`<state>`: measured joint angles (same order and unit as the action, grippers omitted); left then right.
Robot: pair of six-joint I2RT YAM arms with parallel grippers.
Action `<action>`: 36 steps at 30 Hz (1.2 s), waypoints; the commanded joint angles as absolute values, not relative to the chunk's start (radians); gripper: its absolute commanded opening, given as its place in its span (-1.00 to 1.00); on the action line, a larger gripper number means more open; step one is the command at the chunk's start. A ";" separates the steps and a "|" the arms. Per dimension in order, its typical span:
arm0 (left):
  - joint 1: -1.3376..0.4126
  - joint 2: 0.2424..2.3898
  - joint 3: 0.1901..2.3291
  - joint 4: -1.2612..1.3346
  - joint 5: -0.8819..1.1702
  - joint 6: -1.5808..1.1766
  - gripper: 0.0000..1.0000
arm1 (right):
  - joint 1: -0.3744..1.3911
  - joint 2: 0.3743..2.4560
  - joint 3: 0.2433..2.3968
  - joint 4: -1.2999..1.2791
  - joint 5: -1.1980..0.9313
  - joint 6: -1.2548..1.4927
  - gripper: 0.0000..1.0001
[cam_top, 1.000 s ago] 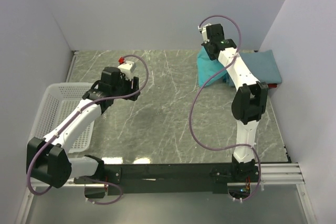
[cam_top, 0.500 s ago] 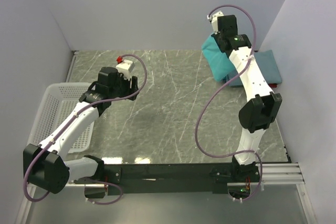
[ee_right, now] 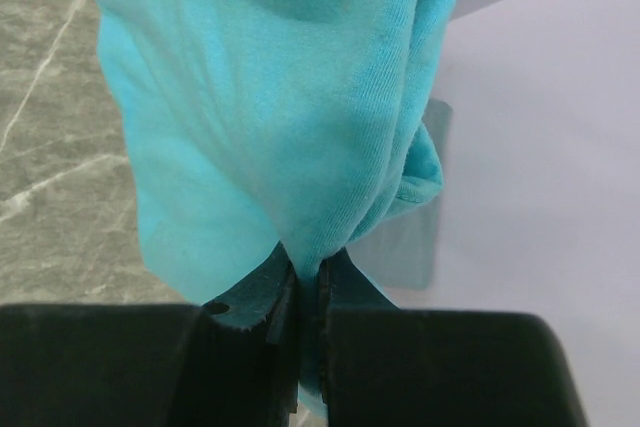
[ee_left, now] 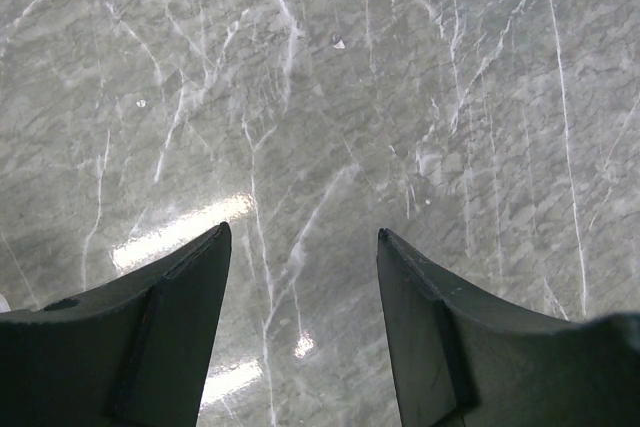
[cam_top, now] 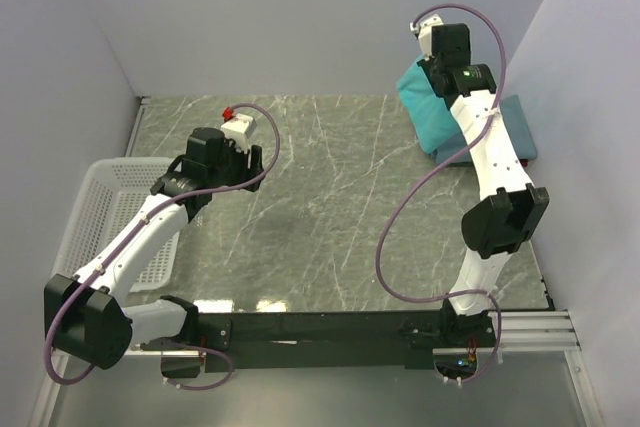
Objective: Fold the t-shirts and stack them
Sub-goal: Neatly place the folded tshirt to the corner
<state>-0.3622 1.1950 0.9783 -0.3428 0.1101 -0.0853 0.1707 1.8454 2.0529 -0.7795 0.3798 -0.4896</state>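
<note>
Stacking step, it seems: the right gripper pinches the teal t-shirt above the table's far right corner and must next lay it squarely on the slate-blue t-shirt.

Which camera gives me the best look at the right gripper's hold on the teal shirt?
Right wrist: it shows the right gripper shut on a bunch of the teal t-shirt, close up. Top external shows the shirt hanging, with the grip itself hidden. Left wrist shows none of it.
</note>
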 commanded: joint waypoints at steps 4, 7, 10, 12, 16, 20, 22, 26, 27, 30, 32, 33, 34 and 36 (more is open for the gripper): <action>-0.362 1.189 1.002 -0.334 0.127 -0.060 0.31 | 0.115 1.795 2.051 -0.742 0.373 -0.500 -1.00; -0.362 1.195 1.003 -0.336 0.126 -0.058 0.31 | 0.089 1.818 2.060 -0.758 0.344 -0.489 -1.00; -0.362 1.197 1.002 -0.336 0.126 -0.058 0.32 | 0.057 1.847 2.062 -0.762 0.316 -0.483 -1.00; -0.362 1.198 1.002 -0.337 0.126 -0.058 0.31 | 0.043 1.870 2.060 -0.746 0.307 -0.486 -1.00; -0.362 1.203 1.003 -0.339 0.124 -0.057 0.31 | 0.005 1.939 2.089 -0.755 0.275 -0.488 -1.00; -0.362 1.204 1.000 -0.337 0.117 -0.055 0.32 | -0.050 1.974 2.102 -0.749 0.253 -0.483 -1.00; -0.362 1.206 1.000 -0.337 0.118 -0.055 0.32 | -0.058 1.974 2.097 -0.736 0.250 -0.485 -1.00; -0.362 1.210 1.003 -0.341 0.123 -0.055 0.32 | -0.069 1.965 2.085 -0.715 0.265 -0.492 -1.00; -0.362 1.210 1.003 -0.341 0.124 -0.055 0.32 | -0.074 1.967 2.083 -0.703 0.274 -0.497 -1.00; -0.362 1.210 1.002 -0.339 0.120 -0.055 0.32 | -0.084 1.980 2.095 -0.698 0.293 -0.505 -1.00; -0.362 1.210 1.002 -0.341 0.121 -0.054 0.32 | -0.089 1.997 2.103 -0.696 0.311 -0.514 -1.00; -0.362 1.210 1.002 -0.341 0.120 -0.054 0.32 | -0.094 2.002 2.103 -0.687 0.317 -0.517 -1.00; -0.362 1.209 1.002 -0.341 0.120 -0.054 0.32 | -0.098 2.005 2.102 -0.686 0.322 -0.520 -1.00; -0.362 1.209 1.002 -0.341 0.121 -0.054 0.32 | -0.106 2.014 2.097 -0.674 0.334 -0.526 -1.00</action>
<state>-0.3622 1.2083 0.9783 -0.3500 0.1108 -0.0662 -0.0834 2.0113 2.0590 -0.7437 0.2882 -0.5026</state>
